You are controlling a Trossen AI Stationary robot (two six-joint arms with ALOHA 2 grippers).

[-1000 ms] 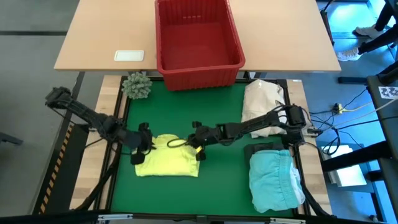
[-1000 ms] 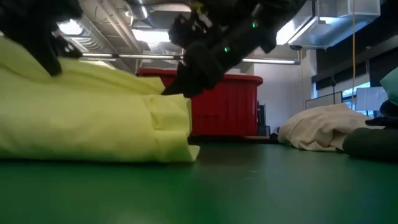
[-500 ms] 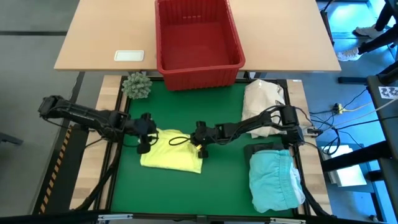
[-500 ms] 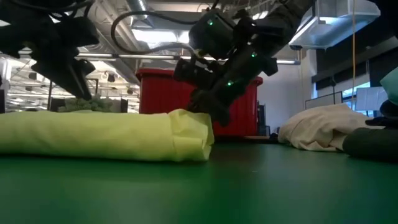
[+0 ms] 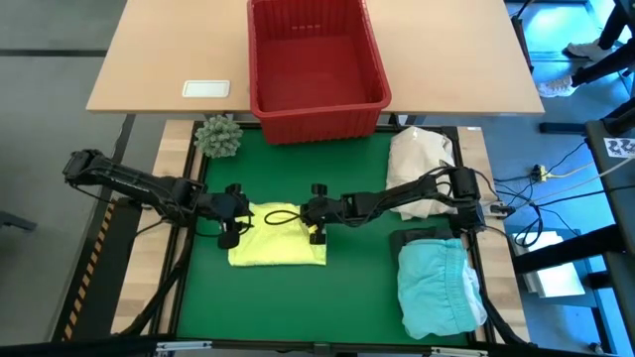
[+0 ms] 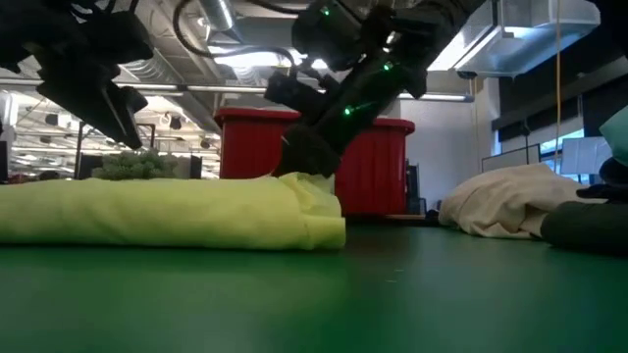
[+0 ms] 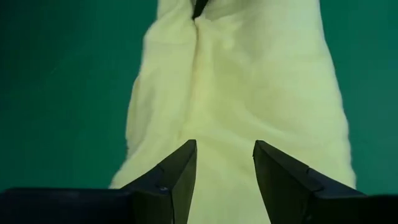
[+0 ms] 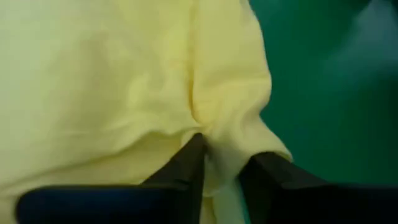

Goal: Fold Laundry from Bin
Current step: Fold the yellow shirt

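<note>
The bright yellow garment (image 5: 278, 248) lies folded and flat on the green mat (image 5: 357, 288), its underside resting there. My left gripper (image 5: 240, 220) stands open just above its left end (image 7: 236, 74), touching nothing. At the garment's right end is my right gripper (image 5: 306, 214), part open around a ridge of the cloth. The red bin (image 5: 316, 64) stands on the wooden table beyond the mat. A turquoise garment (image 5: 437, 288) and a dark one (image 5: 422, 238) lie at the right. My right gripper has a raised fold (image 8: 214, 146) at the yellow garment's right end between its two fingers. The fingers slant down from the table's right. The rest of the garment (image 6: 147, 211) lies flat and slack on the mat.
A cream-white bundle (image 5: 422, 164) lies at the mat's far right. A green spiky ball (image 5: 218, 136) sits at the far left corner. A white card (image 5: 206, 88) lies on the wooden table beside the bin. Bare mat shows near the front edge.
The yellow garment, held up at both ends a second ago, has come down and now lies flat on the mat. My left gripper has let go of its left end and stands clear above it. My right gripper has sunk with the right end.
</note>
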